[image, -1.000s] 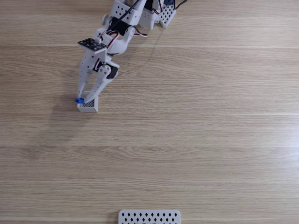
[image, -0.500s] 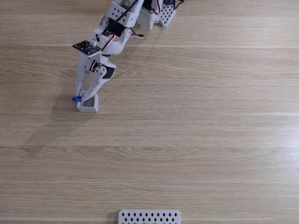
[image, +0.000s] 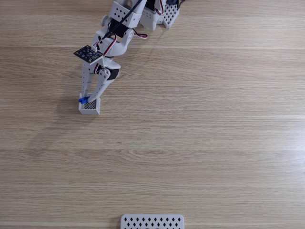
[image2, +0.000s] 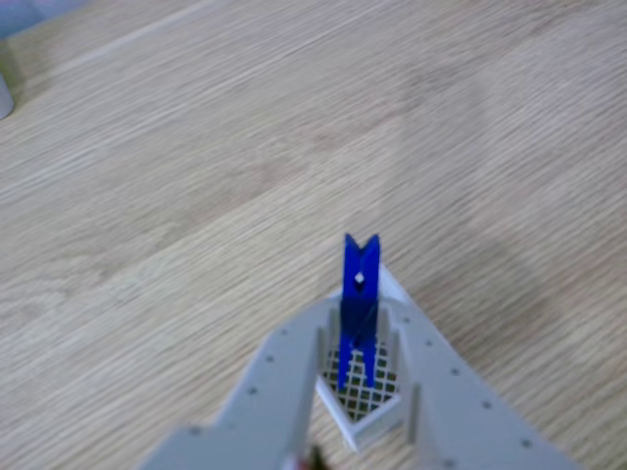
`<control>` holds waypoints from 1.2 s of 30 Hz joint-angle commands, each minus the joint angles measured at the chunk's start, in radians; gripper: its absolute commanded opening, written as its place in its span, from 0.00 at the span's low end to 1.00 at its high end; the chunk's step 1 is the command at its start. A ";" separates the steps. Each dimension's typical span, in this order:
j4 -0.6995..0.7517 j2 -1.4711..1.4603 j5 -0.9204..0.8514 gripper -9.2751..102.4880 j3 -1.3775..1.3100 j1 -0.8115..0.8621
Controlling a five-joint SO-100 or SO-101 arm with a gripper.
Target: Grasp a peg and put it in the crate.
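The end effector pinches the blue peg between nearly closed fingers. The peg's long axis runs lengthwise over the crate, its far tip past the far corner, so letting go looks next.

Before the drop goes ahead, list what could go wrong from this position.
1. The peg sits lengthwise over the crate with its far end sticking out past the rim, so once released it may rest on the rim or tip out onto the table.
2. The gripper fingers hang close to the crate's thin walls; opening or pulling away could nudge or drag the light crate, possibly spilling the peg.
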 commanded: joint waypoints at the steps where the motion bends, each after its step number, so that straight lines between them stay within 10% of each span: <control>1: 0.012 0.069 0.005 0.18 -0.061 0.009; 7: 0.012 0.078 0.005 0.30 -0.067 0.009; 17: 0.046 0.198 0.008 0.07 -0.066 -0.044; 36: 1.085 0.847 0.003 0.08 -0.126 -0.600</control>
